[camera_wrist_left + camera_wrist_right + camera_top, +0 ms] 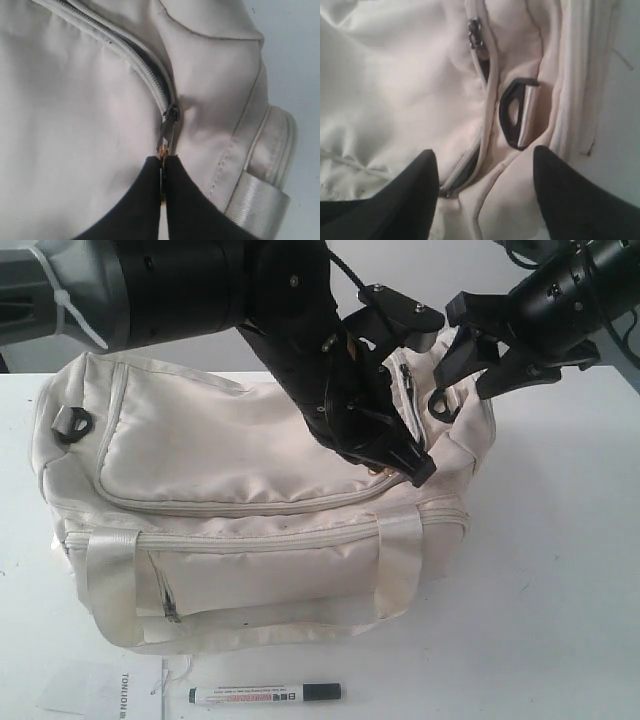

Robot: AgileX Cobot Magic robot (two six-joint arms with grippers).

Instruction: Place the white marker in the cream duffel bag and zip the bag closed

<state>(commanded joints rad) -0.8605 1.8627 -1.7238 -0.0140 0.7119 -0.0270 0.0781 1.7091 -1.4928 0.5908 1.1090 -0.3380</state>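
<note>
On a white table (560, 570), centre of the exterior view: one cream duffel bag (230, 450), soft fabric, front pocket facing the camera, pale webbing handle (400, 550) looped down the front.

Item: white marker (265, 694). It lies flat on the table at 6 o'clock from the bag, outside it and just clear of its base, black cap pointing to 3 o'clock.

Item: printed sheet (90, 690), at 7 o'clock from the bag, partly cut off by the frame edge.

Item: left gripper (415, 465), at the bag's 2 o'clock corner. Its fingertips are pressed together on the metal zip pull (167, 132) of the curved top flap. The zip behind the slider shows a narrow dark gap.

Item: right gripper (472, 370), above the bag's 3 o'clock end. Its jaws are partly open and hold nothing. It appears to hang clear of the fabric, though the angle leaves this uncertain. Below it in the right wrist view sit a dark end ring (515, 117) and a partly parted stretch of zip.
</note>
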